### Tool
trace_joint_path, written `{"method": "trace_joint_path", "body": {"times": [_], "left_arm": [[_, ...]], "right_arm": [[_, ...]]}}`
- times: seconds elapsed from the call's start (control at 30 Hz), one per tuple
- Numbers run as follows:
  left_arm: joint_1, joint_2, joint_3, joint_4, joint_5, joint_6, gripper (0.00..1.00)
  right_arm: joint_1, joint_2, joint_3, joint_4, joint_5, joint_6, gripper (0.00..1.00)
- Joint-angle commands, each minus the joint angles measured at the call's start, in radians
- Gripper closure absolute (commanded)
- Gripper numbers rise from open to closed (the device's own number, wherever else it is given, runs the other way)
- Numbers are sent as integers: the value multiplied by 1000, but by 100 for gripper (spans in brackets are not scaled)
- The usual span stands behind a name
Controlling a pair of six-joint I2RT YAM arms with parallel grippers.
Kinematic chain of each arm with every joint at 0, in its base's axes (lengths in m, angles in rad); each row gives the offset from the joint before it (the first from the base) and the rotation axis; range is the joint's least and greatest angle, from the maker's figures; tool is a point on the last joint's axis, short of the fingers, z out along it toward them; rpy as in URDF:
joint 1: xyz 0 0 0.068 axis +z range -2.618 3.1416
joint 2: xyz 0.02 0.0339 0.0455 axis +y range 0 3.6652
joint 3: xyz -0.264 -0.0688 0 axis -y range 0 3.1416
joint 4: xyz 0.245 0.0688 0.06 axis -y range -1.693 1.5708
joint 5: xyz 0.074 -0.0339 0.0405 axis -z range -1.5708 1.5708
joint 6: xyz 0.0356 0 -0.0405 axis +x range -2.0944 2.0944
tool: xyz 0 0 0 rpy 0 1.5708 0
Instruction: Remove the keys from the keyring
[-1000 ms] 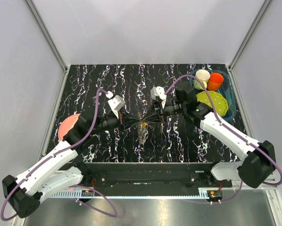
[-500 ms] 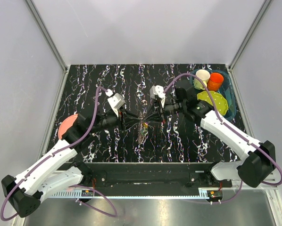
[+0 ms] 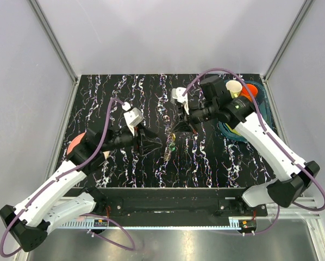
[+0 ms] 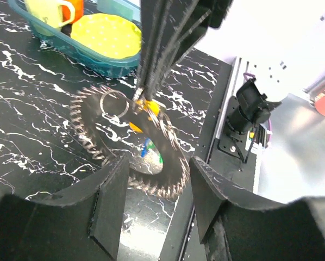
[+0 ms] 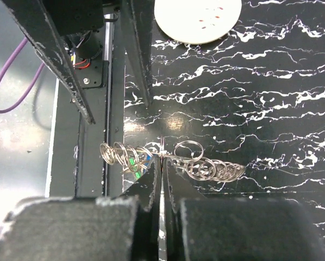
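A: Right wrist view: the right gripper (image 5: 161,163) is pinched tight on the keyring (image 5: 204,169), seen edge-on.
B: Left wrist view shows its toothed face, keys (image 4: 147,110) dangling over the bench (image 4: 32,109). The left gripper (image 4: 157,174) stands wide, just beside it.

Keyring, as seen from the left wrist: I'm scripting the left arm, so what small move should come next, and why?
Probably ease the left gripper forward and close on the lower rim of the keyring. The right gripper is shut on the top of the keyring, so it hangs; the left jaws stand open just short of it, with the keys dangling from it.
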Motion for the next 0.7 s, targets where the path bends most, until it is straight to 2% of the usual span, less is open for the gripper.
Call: {"method": "trace_joint_path", "body": {"times": [0.0, 0.1, 0.27, 0.47, 0.67], "left_arm": [[17, 0, 57, -10, 110, 22, 50], [23, -1, 62, -8, 127, 22, 50], [23, 31, 79, -10, 173, 9, 50], [24, 92, 93, 6, 262, -21, 60], [24, 94, 64, 52, 292, -37, 67]], "right_arm": [[17, 57, 159, -254, 56, -66, 100], [34, 92, 228, -337, 74, -59, 100], [117, 124, 280, -374, 109, -37, 100], [166, 150, 305, -378, 111, -23, 100], [180, 155, 312, -375, 105, -25, 100]]}}
